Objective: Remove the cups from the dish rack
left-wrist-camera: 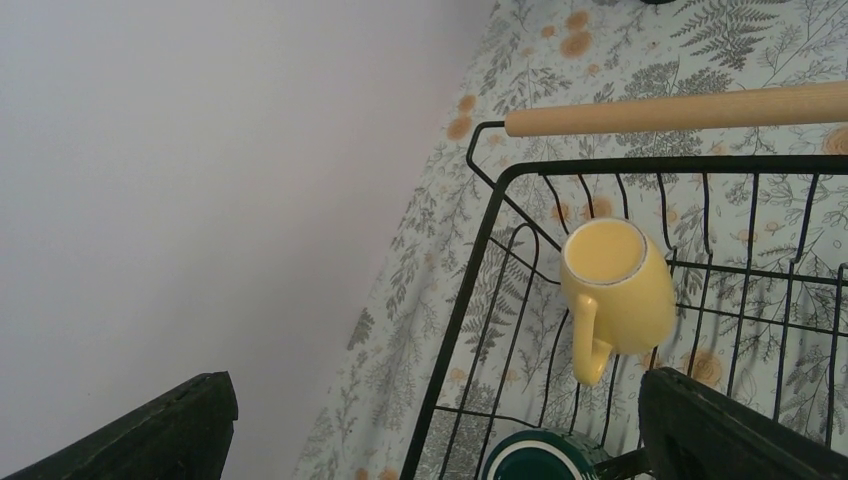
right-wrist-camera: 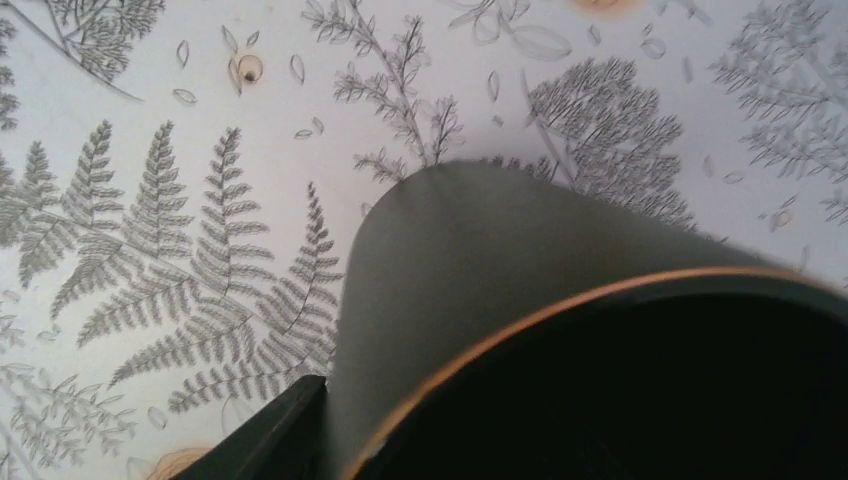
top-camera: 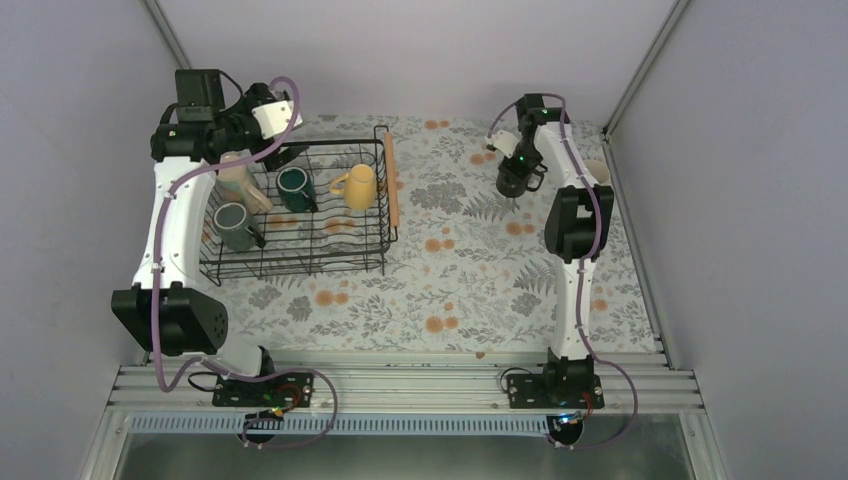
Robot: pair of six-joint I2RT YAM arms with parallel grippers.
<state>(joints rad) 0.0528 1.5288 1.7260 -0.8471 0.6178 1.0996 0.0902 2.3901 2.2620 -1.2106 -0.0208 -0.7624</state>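
Cups left in dish rack (top-camera: 392, 186): yellow cup (top-camera: 358, 186), teal cup (top-camera: 294, 188), grey-green cup (top-camera: 234, 224), at least.
Right tool (top-camera: 522, 172): I let go of black cup (right-wrist-camera: 520, 280) on counter (top-camera: 450, 285).
Left tool (left-wrist-camera: 435, 425): mine, spread wide, empty.

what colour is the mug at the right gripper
Black, with a thin orange rim: the black mug shows best in the right wrist view.

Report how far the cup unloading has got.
Done: one pale cup sits on the table at its far right, partly hidden. In hand: the right tool is letting go of a black cup on the table. To do: the rack holds the yellow cup, teal cup, grey-green cup and a cream cup; the left tool hangs open above them.
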